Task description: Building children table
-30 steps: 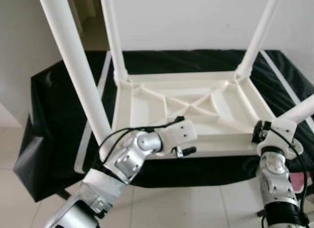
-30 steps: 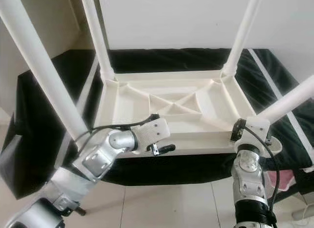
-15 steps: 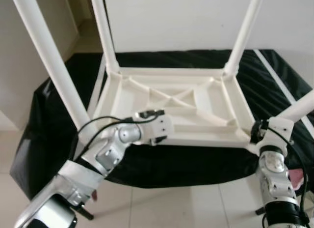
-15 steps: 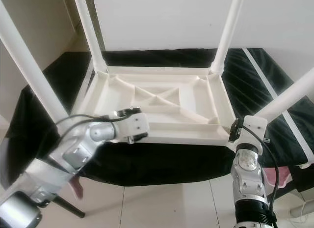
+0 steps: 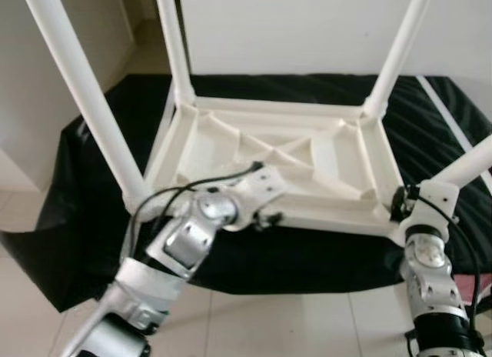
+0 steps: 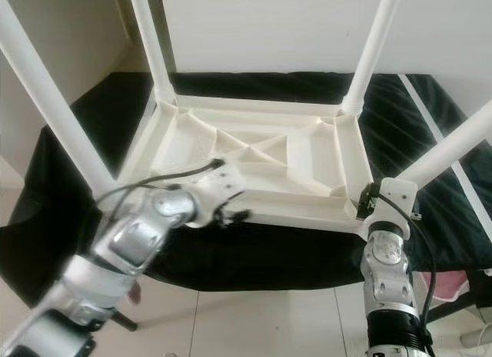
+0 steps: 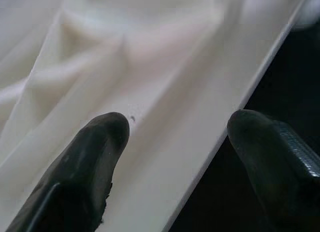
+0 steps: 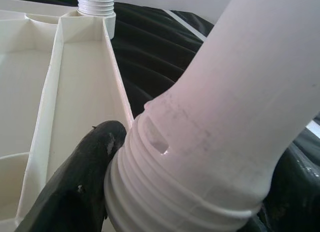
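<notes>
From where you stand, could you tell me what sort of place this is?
Probably a room in a home: pale tiled floor, plain white wall, and a black-covered surface serving as a workbench for the upturned white children's table, whose legs point upward.

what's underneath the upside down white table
The table lies upside down on a black cloth spread over some support. What the cloth covers is hidden. Tiled floor shows below its front edge.
</notes>
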